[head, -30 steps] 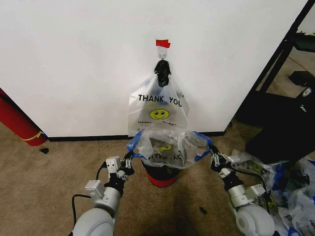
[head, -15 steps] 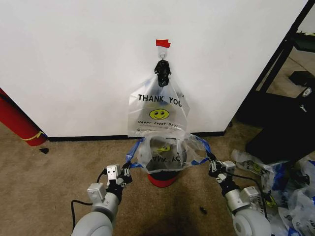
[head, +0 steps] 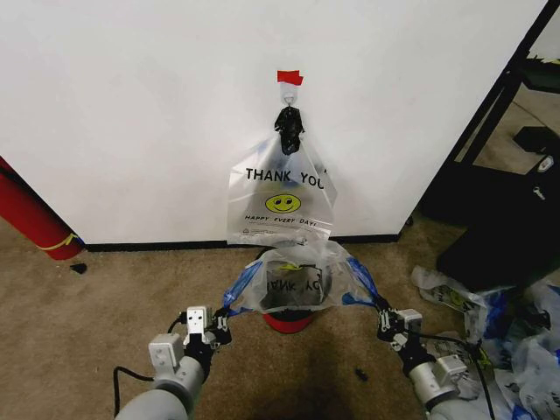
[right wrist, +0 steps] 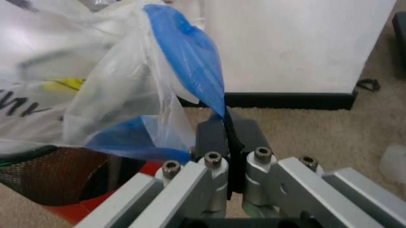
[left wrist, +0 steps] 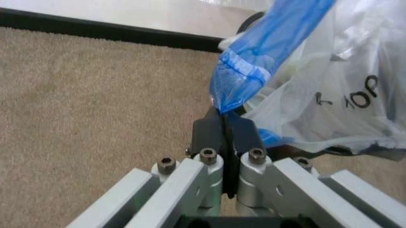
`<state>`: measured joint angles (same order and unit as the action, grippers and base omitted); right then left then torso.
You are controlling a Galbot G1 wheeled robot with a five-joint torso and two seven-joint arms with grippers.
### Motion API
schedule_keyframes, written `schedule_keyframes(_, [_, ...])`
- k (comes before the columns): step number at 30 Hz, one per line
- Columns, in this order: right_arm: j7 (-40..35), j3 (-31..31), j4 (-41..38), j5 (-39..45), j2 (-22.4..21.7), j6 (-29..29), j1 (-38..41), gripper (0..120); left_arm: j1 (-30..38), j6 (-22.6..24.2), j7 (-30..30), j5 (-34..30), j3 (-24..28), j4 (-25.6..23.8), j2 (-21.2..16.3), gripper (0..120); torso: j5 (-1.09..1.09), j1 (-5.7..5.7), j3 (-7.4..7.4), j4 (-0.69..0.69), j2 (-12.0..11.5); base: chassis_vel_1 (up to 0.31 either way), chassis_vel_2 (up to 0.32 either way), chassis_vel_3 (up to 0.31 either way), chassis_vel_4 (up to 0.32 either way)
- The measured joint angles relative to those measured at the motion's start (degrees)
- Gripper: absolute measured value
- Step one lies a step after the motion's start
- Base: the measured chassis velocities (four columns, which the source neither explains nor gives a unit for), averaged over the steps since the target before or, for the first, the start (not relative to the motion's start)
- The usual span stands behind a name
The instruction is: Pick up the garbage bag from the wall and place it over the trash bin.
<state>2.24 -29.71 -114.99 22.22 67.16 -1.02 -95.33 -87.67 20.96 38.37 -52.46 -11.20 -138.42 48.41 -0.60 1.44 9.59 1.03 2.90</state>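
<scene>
The garbage bag (head: 293,282), clear with blue handles and upside-down print, is stretched open over the trash bin (head: 288,320), whose black mesh and red base show beneath it. My left gripper (head: 224,322) is shut on the bag's left blue handle (left wrist: 266,42), low beside the bin. My right gripper (head: 383,315) is shut on the right blue handle (right wrist: 190,57) on the other side. Up close, the left gripper (left wrist: 223,118) and right gripper (right wrist: 227,121) each pinch blue plastic. Behind stands the white wall (head: 131,105) with its hook (head: 288,94) and red tape (head: 290,78).
Another bag of the same print (head: 282,197) hangs from the hook. A big red cylinder (head: 31,219) leans at the left. A black rack (head: 499,114) and a dark box stand at the right, with several loose bags (head: 516,337) on the carpet.
Both grippers have drawn down and back toward me with the handles. The bag's mouth has sunk lower around the bin.
</scene>
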Motion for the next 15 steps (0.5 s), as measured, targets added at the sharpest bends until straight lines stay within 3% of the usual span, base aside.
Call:
schedule_keyframes(5, [-2.74,0.90,0.50,-0.74,-0.88,2.43,-0.03,0,0.13,3.52,1.75,-3.53,0.40,-1.36,-2.28,0,0.01,0.00,0.00,0.00,0.00,0.000,0.000,0.000,0.000])
schedule_keyframes(15, [-6.39,4.64,4.81,3.07,-0.11,8.06,6.86,0,5.15,4.58,1.88,-3.91,3.08,6.97,0.07,0,0.01,0.00,0.00,0.00,0.00,0.000,0.000,0.000,0.000])
